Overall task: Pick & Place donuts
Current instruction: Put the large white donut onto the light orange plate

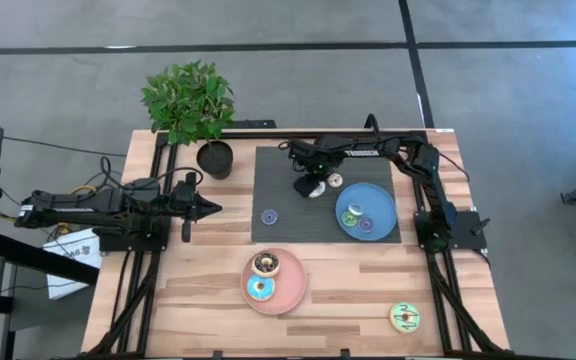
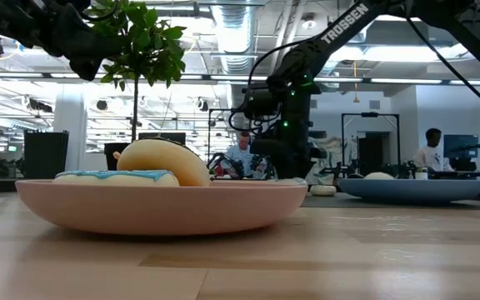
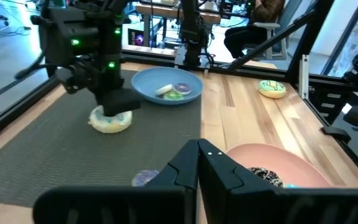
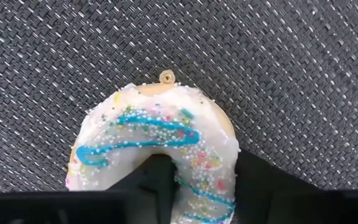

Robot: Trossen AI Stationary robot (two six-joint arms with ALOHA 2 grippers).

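Right wrist view: my right gripper (image 4: pixel 207 186) clamps the white donut (image 4: pixel 154 146) on the dark mat (image 4: pixel 291 74), one finger in its hole, one outside its rim. High view: this donut (image 1: pixel 315 189) lies upper centre, just left of the blue plate (image 1: pixel 380 196). My left gripper (image 1: pixel 208 209), fingers together, waits at centre left, just left of the dark mat.

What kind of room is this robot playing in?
Probably a robotics lab or workshop. Beyond the wooden table the low view shows exposed ceiling ducts, another robot rig, and a person working at a screen.
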